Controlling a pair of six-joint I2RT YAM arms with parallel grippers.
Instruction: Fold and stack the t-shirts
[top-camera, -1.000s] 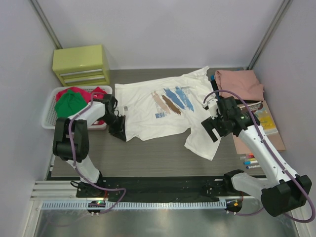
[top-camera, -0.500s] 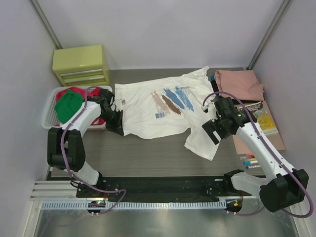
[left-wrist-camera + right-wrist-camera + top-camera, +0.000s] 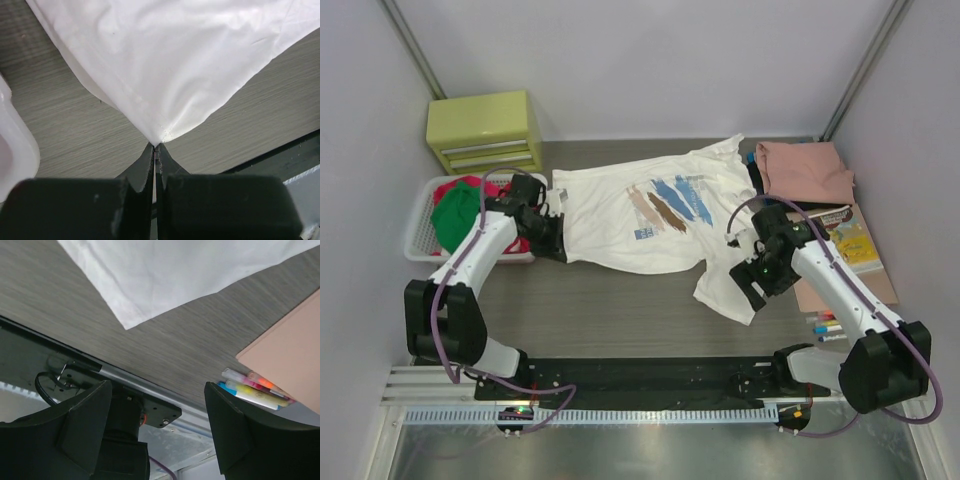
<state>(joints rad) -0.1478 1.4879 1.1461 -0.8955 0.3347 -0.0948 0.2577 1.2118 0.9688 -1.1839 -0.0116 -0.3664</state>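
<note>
While the white printed t-shirt [image 3: 640, 215] lay spread but rumpled, the left gripper [image 3: 156, 146] pinched its corner beside the basket [image 3: 418, 238], and the right gripper [image 3: 157, 390] gaped empty near markers [image 3: 250, 389].

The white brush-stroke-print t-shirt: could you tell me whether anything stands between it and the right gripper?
Nothing visible does: the open right gripper hangs near the white brush-stroke-print t-shirt corner, with only grey wood-grain tabletop between.
</note>
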